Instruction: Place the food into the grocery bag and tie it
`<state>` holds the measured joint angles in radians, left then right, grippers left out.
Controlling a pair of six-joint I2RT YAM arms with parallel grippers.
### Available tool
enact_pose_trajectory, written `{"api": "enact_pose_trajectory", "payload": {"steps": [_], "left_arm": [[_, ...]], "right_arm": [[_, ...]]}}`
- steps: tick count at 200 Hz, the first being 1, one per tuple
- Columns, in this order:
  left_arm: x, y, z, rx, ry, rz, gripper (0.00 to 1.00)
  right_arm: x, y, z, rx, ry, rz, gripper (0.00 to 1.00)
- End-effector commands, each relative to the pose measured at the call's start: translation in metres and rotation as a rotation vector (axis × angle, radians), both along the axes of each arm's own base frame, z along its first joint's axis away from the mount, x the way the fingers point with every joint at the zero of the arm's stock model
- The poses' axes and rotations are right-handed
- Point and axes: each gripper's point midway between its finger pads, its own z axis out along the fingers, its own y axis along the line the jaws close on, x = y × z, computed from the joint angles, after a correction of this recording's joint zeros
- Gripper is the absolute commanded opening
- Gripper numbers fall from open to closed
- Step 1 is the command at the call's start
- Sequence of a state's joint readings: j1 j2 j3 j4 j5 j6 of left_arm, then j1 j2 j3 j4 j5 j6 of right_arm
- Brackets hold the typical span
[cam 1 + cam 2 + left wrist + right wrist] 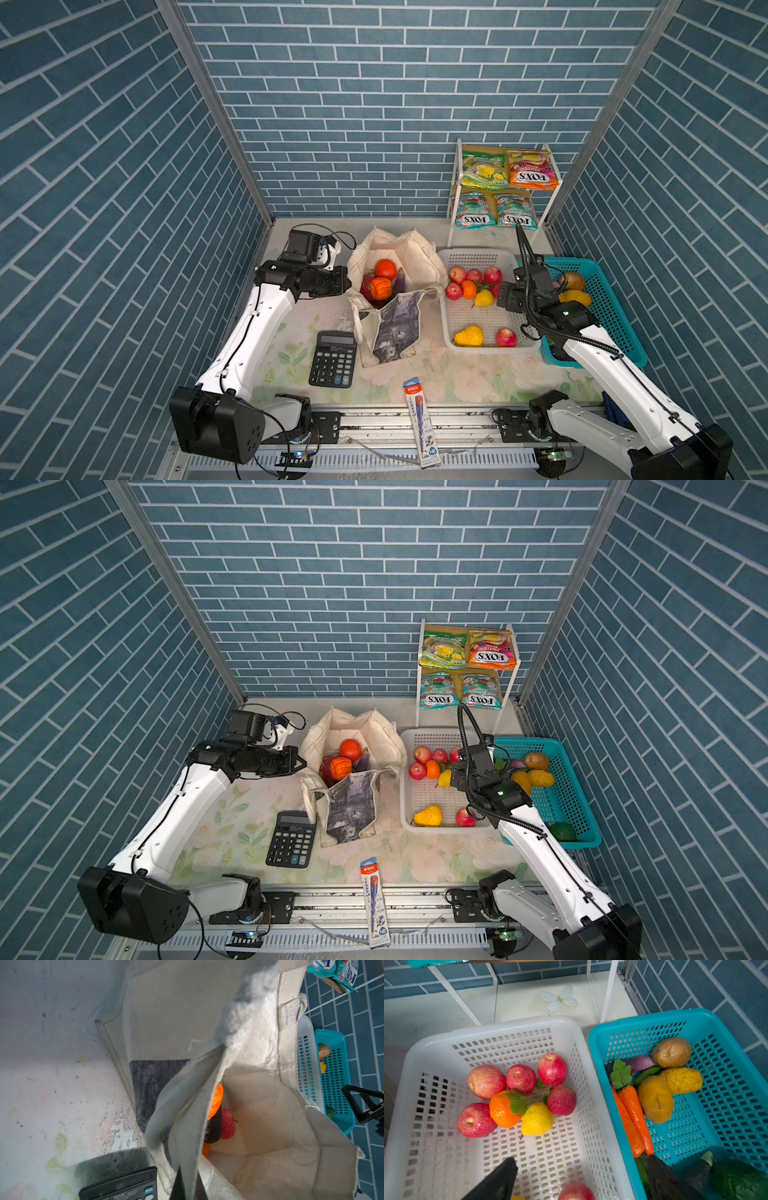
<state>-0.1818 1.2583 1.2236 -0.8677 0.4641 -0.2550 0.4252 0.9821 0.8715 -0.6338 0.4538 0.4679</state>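
Note:
The cream grocery bag (415,257) (376,733) stands open at mid-table. Inside lie two oranges (386,269), a purple eggplant (401,278) and a red apple (367,286). My left gripper (347,283) (188,1186) is shut on the bag's left rim fabric (187,1126). My right gripper (505,297) (581,1160) hangs open and empty, one finger over the white basket (508,1022), one over the teal basket (654,1016). FOX'S candy packets (534,168) lie on the back shelf.
The white basket (478,253) holds apples, an orange and yellow fruit. The teal basket (615,316) holds potatoes, carrots and greens. A black calculator (333,365) lies left of the bag's front. A blue pencil pack (419,419) lies over the front rail.

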Motion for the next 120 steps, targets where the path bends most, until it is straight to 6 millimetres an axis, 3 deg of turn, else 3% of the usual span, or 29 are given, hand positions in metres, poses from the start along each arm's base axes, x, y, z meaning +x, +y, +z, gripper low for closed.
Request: {"api": "enact_pose_trajectory", "payload": {"steps": [1,34,63,120], "left_arm": [[-0.01,0.001,-0.004,0.005,0.02,-0.007,0.0],[-0.012,0.001,-0.009,0.003,0.035,-0.009,0.0],[-0.012,0.0,-0.013,0.009,0.033,-0.022,0.0],[-0.012,-0.005,-0.019,-0.023,0.018,-0.024,0.0]], "right_arm": [[-0.005,-0.002,-0.002,0.041,-0.003,-0.023,0.97],[-0.008,-0.002,-0.006,0.059,0.006,-0.018,0.96],[-0.001,-0.002,0.005,0.074,-0.023,-0.029,0.95],[0.032,0.006,0.089,0.281,-0.243,-0.097,0.9]]}}
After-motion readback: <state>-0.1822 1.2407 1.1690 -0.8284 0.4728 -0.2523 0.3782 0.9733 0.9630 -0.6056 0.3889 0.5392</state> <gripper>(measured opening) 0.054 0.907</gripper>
